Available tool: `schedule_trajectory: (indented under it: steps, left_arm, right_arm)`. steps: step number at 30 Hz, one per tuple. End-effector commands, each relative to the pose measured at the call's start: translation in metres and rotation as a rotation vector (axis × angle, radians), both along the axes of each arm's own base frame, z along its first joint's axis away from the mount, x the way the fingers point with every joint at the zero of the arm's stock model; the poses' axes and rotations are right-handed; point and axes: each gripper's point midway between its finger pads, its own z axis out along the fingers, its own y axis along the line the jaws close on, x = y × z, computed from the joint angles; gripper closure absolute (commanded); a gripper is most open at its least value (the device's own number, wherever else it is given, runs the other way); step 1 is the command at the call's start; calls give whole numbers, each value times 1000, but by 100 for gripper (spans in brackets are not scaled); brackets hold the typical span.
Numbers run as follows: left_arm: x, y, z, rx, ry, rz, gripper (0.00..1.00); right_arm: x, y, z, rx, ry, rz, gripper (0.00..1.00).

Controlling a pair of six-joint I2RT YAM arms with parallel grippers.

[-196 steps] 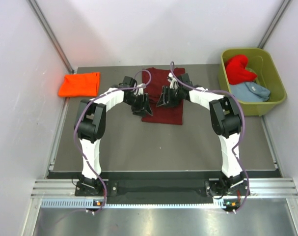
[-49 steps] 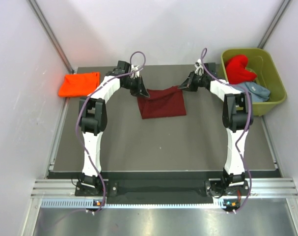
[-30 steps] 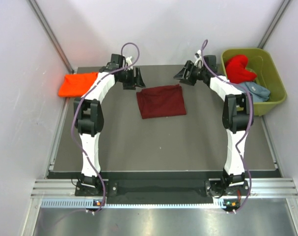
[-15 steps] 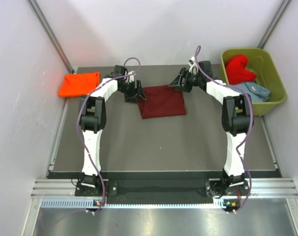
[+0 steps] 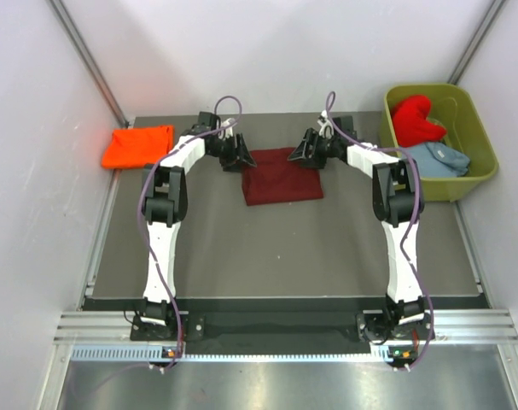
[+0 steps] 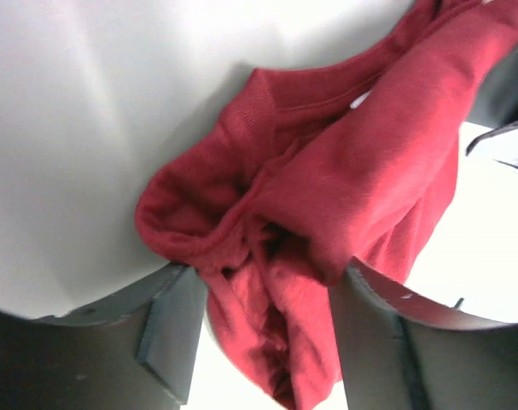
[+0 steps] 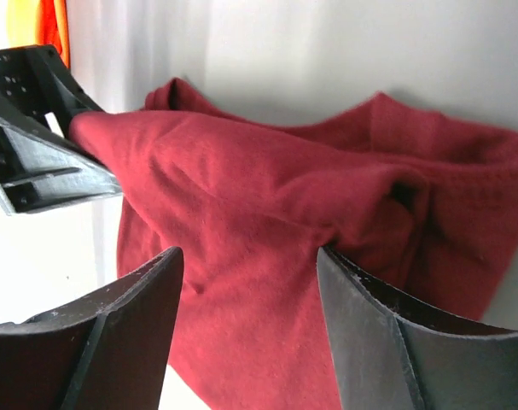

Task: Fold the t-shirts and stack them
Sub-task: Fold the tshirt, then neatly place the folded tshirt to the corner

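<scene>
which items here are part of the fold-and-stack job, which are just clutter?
Job:
maroon shirt, folded, mid-table, cloth between the fingers of both grippers (left, right)
orange shirt, folded, far left
red shirt, in the tub
grey-blue shirt, in the tub

Not job:
green tub, just holds the last two
</scene>
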Motion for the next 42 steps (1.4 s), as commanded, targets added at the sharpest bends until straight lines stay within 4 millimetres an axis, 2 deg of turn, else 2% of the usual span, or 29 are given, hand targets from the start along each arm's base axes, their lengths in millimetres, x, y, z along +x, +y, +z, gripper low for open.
schedule_trajectory:
  steps: [1,3,8,9,12,15,16,19,23,24,25,26,30,32,33,35,37,38,39,40,41,42]
  left_arm:
    - [2,-2,-33,8,21,-9,42]
    - [1,-4,-34,-11,26,-17,53]
    - [-1,-8,-40,-15,34,-25,69]
    - [-1,-9,-39,-20,31,-27,75]
    - [1,-14,-33,-54,25,-31,77]
    - [0,-24,-23,-109,15,-53,97]
    - [-1,-27,-19,-117,12,-60,100]
    - [-4,-31,-6,-152,1,-80,100]
    - [-7,-29,24,-178,-37,-100,100]
    - [-5,-22,39,-161,-65,-91,100]
    - [-7,-14,44,-120,-76,-92,100]
    - [-7,-7,50,-79,-91,-86,100]
    - [-2,40,78,118,-201,-67,100]
    - [-1,62,80,188,-213,-46,100]
    - [2,83,83,245,-233,-28,100]
    - [2,110,81,313,-222,-4,100]
    - [7,130,86,387,-257,-10,100]
    - [9,148,84,438,-248,10,100]
    - [5,152,78,468,-221,-10,100]
    - [12,171,87,490,-237,24,100]
    - [14,191,87,527,-233,55,100]
    - [18,201,91,553,-254,69,100]
  right_arm:
    - [11,20,3,-12,-70,28,35]
    - [12,25,2,-5,-65,27,35]
    - [9,28,-5,-6,-48,29,35]
    - [8,28,-6,-7,-48,31,35]
    - [3,29,-10,-11,-38,35,34]
    - [-3,35,-10,-8,-31,46,34]
    - [-3,36,-9,-7,-34,50,34]
    - [-4,41,-6,-8,-44,56,34]
    - [-5,42,14,-2,-75,59,34]
    - [-5,39,18,-6,-87,62,34]
    - [-7,36,21,-7,-92,61,34]
    - [-5,29,35,-6,-115,49,34]
    - [-3,8,59,-31,-171,22,33]
    - [-1,-6,71,-48,-190,-5,32]
    - [0,-10,75,-56,-204,-9,32]
    - [1,-22,80,-80,-219,-26,31]
    - [1,-29,80,-100,-223,-35,30]
    - [1,-33,84,-108,-231,-40,30]
    - [0,-36,84,-114,-236,-40,30]
    - [-1,-38,83,-118,-235,-40,30]
    - [-2,-40,85,-120,-238,-41,30]
    - [-3,-40,85,-122,-238,-39,30]
